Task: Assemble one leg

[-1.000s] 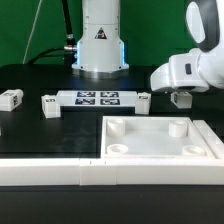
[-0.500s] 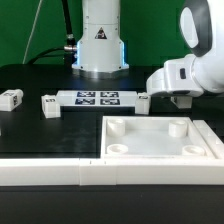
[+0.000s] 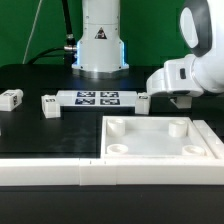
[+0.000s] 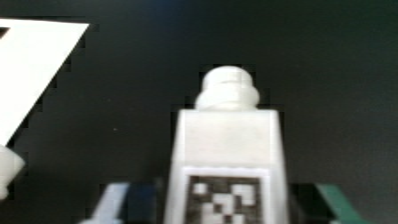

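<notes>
My gripper (image 3: 182, 99) hangs at the exterior view's right, just above the far right corner of the large white panel (image 3: 160, 150). In the wrist view it (image 4: 228, 203) is closing on a leg (image 4: 228, 130), a chunky white block with a marker tag on its face and a rounded peg end pointing away from the camera. The fingers (image 4: 125, 200) stand close on both sides of the leg. In the exterior view this leg is mostly hidden by the hand. Three more legs (image 3: 12, 98) (image 3: 48, 104) (image 3: 143, 100) lie on the black table.
The marker board (image 3: 97, 98) lies in front of the robot's base (image 3: 100, 45). The panel has round corner sockets (image 3: 176, 127) and does not show in the wrist view (image 4: 36, 70). A white rail (image 3: 50, 172) runs along the near edge.
The arm and hand shifted slightly down and toward the exterior view's left between one second and half a second ago. Nothing has visibly moved since.
</notes>
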Available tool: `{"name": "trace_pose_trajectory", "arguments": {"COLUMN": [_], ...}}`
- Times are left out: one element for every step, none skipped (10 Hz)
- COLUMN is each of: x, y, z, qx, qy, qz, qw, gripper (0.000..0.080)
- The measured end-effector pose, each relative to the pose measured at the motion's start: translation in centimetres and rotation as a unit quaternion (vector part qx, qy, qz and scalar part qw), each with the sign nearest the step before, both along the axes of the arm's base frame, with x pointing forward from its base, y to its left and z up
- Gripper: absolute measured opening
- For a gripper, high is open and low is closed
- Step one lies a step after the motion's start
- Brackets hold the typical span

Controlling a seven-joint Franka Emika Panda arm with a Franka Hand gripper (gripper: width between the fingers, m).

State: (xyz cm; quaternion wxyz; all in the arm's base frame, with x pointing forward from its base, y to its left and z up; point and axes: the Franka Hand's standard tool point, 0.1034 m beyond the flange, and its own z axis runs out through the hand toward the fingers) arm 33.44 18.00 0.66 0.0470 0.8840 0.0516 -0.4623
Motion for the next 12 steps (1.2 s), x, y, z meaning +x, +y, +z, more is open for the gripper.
{"name": "trace_pose_trajectory", "arguments": {"x": [0.0, 0.0, 0.0, 0.0, 0.0, 0.0, 0.0, 0.3, 0.6, 0.8, 1.2, 1.4], "y": [0.0, 0.0, 0.0, 0.0, 0.0, 0.0, -0.1, -0.5, -0.8, -1.1, -1.3, -1.0], "z": [0.0, 0.0, 0.0, 0.0, 0.0, 0.0, 0.4, 2.0, 3.8, 5.3, 6.5, 5.7], "qx": [0.0, 0.0, 0.0, 0.0, 0.0, 0.0, 0.001, 0.003, 0.0, -0.003, -0.003, 0.002], "qy": [0.0, 0.0, 0.0, 0.0, 0.0, 0.0, 0.003, 0.006, 0.005, 0.008, 0.002, -0.018], "qz": [0.0, 0.0, 0.0, 0.0, 0.0, 0.0, 0.002, 0.004, 0.004, 0.003, 0.004, 0.002], "qw": [1.0, 1.0, 1.0, 1.0, 1.0, 1.0, 1.0, 1.0, 1.0, 1.0, 1.0, 1.0], "gripper": [0.0285, 0.0285, 0.0285, 0.0285, 0.0285, 0.0285, 0.0285, 0.0285, 0.0285, 0.0285, 0.0287, 0.0287]}}
